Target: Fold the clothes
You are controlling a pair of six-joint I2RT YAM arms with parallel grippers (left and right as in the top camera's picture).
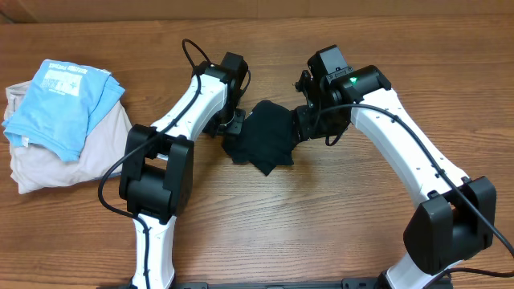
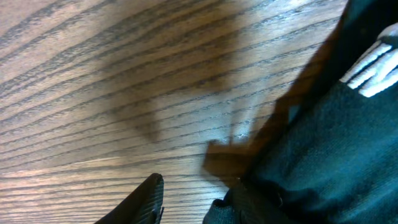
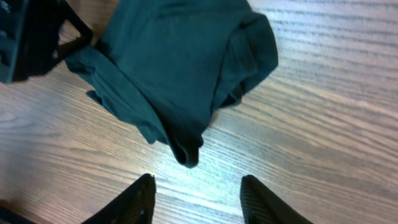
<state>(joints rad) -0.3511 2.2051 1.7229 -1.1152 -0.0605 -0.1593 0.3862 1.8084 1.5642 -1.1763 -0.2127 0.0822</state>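
A brown wood-grain surface [image 1: 321, 225] is filling every view. Light is glancing off it in a pale sheen in the right wrist view, and soft shadows are lying across it in the left.

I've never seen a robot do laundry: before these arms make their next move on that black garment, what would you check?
1. Black garment spread flat: not ok, bunched up.
2. Right gripper open and empty: ok, cloth lies ahead of its fingers.
3. Left gripper gripping cloth: cannot tell, only one finger shows clearly.
4. Light blue shirt and beige garment out of the way: ok, piled well aside.
5. Table bare around it for spreading: ok.
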